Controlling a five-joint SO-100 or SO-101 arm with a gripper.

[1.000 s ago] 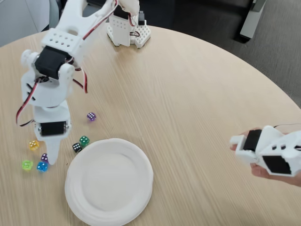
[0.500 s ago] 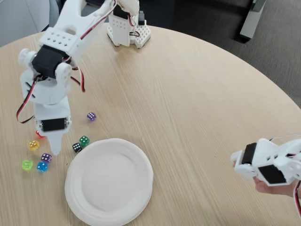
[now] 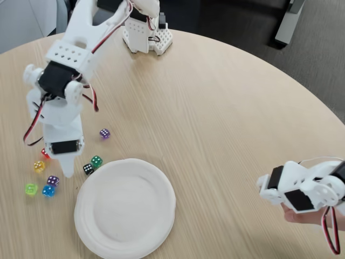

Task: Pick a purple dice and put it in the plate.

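the fixed view looks steeply down from high above the round table (image 3: 226, 124), moderately near.

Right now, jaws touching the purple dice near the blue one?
Apart. The fixed view shows bare table between the gripper tip and the purple dice.

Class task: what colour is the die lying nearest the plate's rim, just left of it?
Black with white pips: the die beside the plate, clearest in the fixed view.
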